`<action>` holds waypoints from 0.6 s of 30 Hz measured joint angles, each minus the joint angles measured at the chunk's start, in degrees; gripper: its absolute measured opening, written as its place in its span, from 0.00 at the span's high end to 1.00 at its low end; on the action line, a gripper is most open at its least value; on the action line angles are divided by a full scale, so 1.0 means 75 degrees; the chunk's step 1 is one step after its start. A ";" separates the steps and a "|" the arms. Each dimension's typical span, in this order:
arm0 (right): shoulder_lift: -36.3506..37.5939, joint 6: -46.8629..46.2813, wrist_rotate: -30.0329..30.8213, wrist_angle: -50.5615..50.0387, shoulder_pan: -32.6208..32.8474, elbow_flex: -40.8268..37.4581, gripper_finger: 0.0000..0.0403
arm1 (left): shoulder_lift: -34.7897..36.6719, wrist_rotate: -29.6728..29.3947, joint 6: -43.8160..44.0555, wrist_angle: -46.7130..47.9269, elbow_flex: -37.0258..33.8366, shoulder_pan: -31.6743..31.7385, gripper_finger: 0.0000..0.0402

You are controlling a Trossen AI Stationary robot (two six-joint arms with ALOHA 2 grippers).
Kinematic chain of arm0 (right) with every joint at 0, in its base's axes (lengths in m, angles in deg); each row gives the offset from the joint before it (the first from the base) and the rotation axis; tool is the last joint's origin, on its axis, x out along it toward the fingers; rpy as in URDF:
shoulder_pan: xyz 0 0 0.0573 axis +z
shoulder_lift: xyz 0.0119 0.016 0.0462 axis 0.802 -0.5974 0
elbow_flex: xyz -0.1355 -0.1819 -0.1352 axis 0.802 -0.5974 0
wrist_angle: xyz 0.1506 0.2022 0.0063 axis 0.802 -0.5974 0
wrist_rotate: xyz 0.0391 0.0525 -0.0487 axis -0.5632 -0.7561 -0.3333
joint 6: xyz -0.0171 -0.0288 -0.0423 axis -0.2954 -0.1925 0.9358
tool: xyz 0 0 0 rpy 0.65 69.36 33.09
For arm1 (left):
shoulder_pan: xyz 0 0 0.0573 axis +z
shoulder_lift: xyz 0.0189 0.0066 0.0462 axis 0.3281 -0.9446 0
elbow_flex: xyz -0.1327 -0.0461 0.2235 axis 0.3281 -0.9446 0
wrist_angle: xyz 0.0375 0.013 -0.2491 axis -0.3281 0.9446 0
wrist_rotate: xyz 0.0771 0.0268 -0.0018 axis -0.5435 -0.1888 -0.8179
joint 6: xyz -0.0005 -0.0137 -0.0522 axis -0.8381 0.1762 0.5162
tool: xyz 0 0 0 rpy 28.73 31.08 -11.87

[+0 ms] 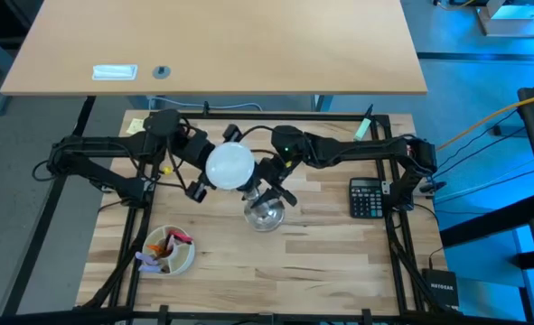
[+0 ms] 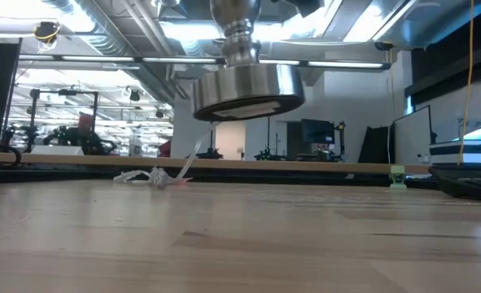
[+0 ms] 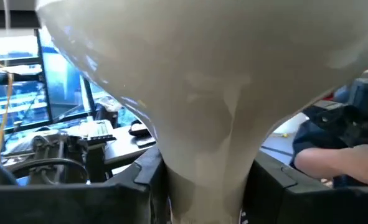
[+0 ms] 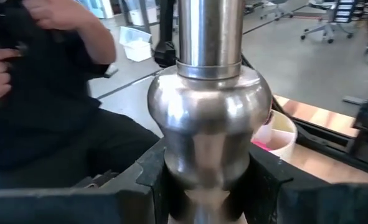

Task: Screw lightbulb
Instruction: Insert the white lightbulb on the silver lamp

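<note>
The silver stand (image 2: 244, 85) hangs clear above the bench (image 2: 240, 236), the right gripper (image 4: 202, 186) clenched on its polished neck; that metal looks slippery. Beyond, the left gripper (image 3: 202, 193) clasps the lightbulb (image 1: 229, 166) by its narrow neck, the stiffest hold, since the domed head seems light and fragile

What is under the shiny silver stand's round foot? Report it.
Nothing: the low view shows the shiny silver flared stand lifted, with bare wooden table beneath its foot. The right gripper clamps its stem. The foot's underside is in view.
</note>
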 joint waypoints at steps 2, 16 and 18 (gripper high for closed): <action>0.0000 0.0093 0.0265 -0.0061 0.0003 0.0008 0.66 | 0.0003 -0.0295 0.0088 -0.0014 -0.0006 -0.0003 0.64; 0.0098 0.0301 0.1890 -0.0379 -0.0175 0.0082 0.66 | 0.0567 -0.2106 -0.0169 0.0671 -0.0038 -0.0047 0.24; 0.0179 0.0338 0.2077 -0.0491 -0.0269 0.0082 0.66 | 0.0808 -0.2727 -0.0309 0.1115 -0.0038 -0.0073 0.24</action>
